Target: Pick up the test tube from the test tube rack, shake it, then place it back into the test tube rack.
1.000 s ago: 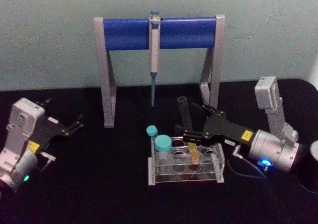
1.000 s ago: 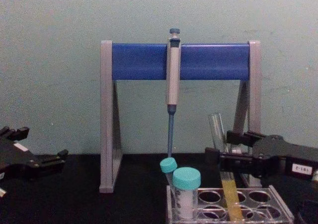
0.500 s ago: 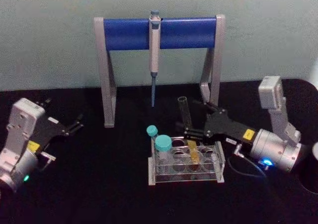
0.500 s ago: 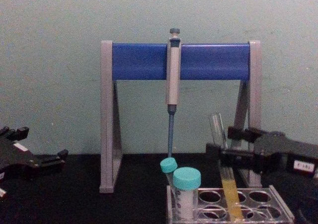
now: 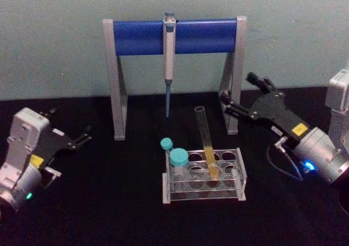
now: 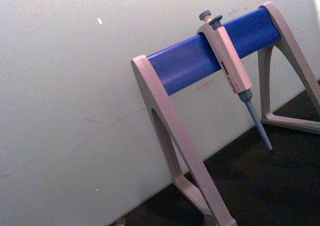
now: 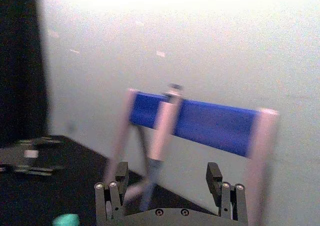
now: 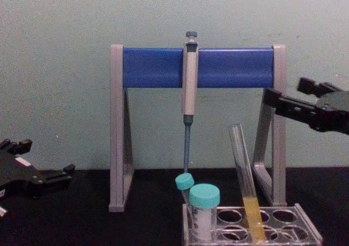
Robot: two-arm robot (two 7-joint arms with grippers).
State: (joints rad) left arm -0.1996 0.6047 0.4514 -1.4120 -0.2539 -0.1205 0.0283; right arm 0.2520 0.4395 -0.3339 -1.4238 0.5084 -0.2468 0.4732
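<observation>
test tube (image 5: 206, 142): leaning, yellow liquid | test tube rack (image 5: 204, 189): seemingly holds it

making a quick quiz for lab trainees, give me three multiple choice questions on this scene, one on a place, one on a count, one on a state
1. Where is the test tube?
A. standing in the test tube rack
B. held in the right gripper
C. lying on the table

2. How many teal-capped tubes stand in the rack?
A. one
B. two
C. four

3. What state is the right gripper in?
A. shut on the pipette
B. shut on the test tube
C. open, holding nothing

Answers:
1. A, its lower end sits in a rack hole and it leans slightly.
2. B, two teal caps show at the rack's left end.
3. C, its fingers are spread, off to the tube's right.
</observation>
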